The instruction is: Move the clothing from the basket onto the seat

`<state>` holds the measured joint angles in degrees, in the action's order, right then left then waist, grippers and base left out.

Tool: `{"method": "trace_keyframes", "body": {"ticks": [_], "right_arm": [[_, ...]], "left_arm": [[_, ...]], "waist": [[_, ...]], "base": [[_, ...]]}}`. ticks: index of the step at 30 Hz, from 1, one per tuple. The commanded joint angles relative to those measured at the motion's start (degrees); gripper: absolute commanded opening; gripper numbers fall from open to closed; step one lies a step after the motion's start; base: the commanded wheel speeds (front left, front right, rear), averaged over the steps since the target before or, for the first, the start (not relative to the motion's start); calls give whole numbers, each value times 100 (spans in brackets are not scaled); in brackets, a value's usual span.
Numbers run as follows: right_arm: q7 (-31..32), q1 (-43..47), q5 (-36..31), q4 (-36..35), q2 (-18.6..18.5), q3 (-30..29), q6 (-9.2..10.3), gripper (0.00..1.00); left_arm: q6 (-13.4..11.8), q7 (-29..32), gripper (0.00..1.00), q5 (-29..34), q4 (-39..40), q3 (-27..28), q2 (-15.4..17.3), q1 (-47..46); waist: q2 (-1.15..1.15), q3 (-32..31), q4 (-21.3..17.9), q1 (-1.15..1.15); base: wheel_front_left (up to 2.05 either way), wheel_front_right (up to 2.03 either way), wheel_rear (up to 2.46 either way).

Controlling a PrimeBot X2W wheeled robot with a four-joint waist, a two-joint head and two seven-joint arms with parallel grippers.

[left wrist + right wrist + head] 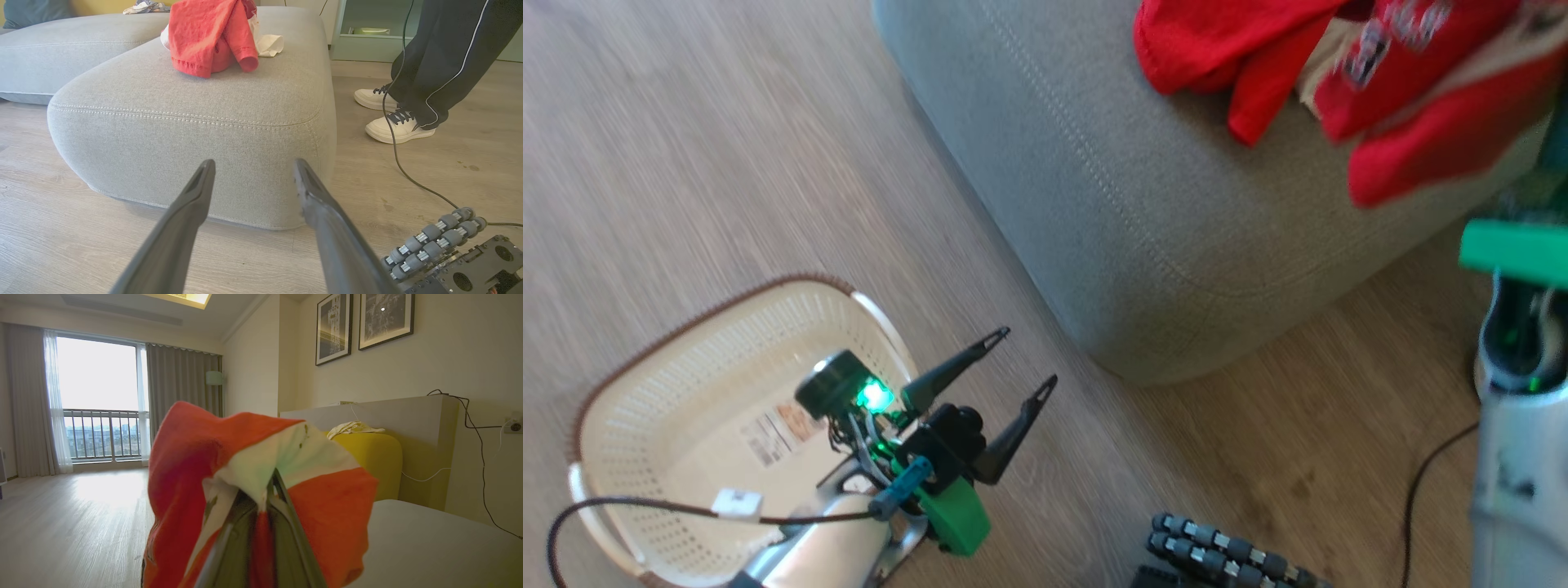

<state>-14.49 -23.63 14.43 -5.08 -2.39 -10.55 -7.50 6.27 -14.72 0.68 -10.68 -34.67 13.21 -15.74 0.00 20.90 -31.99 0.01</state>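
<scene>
Basket [711, 314] sits nearest, on the floor at the robot's left, with only its label sticker [776, 433] showing on the bottom, so the step in hand reads as setting down the last garment. To do it well, the right arm should carry its load well in over the seat [1143, 245], away from the rounded corner, and lower until the cloth bears on the cushion. Only then should it let go and lift straight up, so no fold drags along on a finger or slides to the floor. Left gripper [1029, 355] hangs low just beside the basket, pointing at the seat's front face, fingers spread as wide as they go, nothing between them and touching nothing. Farther off, clothing [208, 36] lies heaped on the seat top, red with white parts. Right gripper [269, 486] is up at cushion height, fingers pinched tight together on a bunched red-and-white fold that drapes over both of them
</scene>
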Motion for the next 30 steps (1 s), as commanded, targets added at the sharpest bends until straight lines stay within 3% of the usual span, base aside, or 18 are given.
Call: {"method": "trace_keyframes", "body": {"ticks": [1,6,13,22,30], "right_arm": [[-51,-438,61,-76,-123,32,1,0],[-51,-1241,242,344,-315,-277,1,0],[-51,-2495,466,1528,-953,-1084,1,0],[-51,-3574,149,3232,-1433,-1477,1,0],[-50,-4118,-260,4753,-1561,-1615,1,0]], "left_arm": [[-46,-28,100,82,258,213,106,-257],[-50,-28,100,135,358,200,330,-303],[-67,-28,100,172,523,172,579,-462],[-86,-28,100,151,645,96,722,-716],[-135,-28,100,101,646,55,760,-930]], "waist": [[0,356,-33,-1],[0,661,9,-1],[0,1152,308,-1],[0,1641,748,-1],[0,1869,1020,-1]], "base": [[0,0,0],[0,0,0],[0,0,0],[0,0,0],[0,0,0]]}}
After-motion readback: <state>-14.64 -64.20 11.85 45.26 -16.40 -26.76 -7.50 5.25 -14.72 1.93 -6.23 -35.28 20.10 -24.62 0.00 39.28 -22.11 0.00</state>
